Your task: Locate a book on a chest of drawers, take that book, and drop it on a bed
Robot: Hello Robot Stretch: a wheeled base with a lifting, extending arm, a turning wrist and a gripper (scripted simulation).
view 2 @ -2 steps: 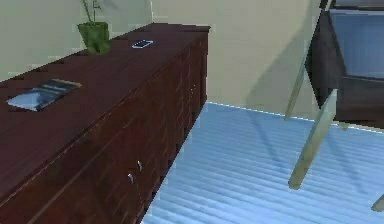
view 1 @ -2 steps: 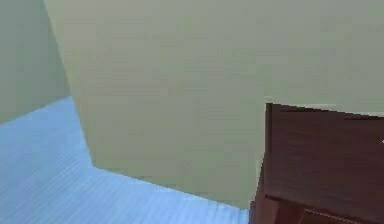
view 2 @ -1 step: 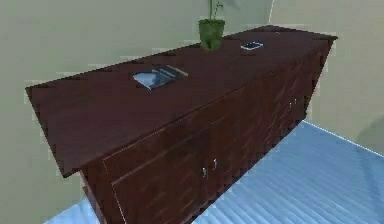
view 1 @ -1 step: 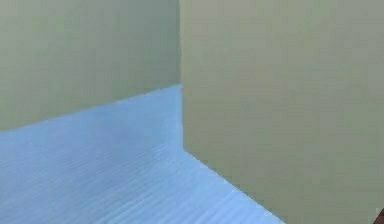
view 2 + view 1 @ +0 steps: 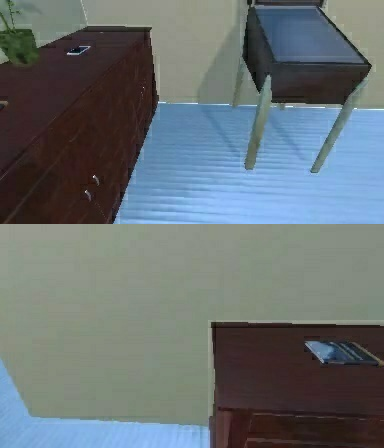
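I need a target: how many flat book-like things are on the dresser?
1: a flat thing on the dresser top near the plant; the forward view likely shows the same one. Others may be hidden.

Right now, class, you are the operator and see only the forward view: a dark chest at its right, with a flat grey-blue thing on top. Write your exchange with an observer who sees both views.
Observer: In the arm side view a long dark chest of drawers runs down the left.
Operator: What is on its top?
Observer: A green plant stands at the left edge of the view.
Operator: Anything else there?
Observer: A small flat pale thing lies near the plant, apart from it. It is too small to call a book.
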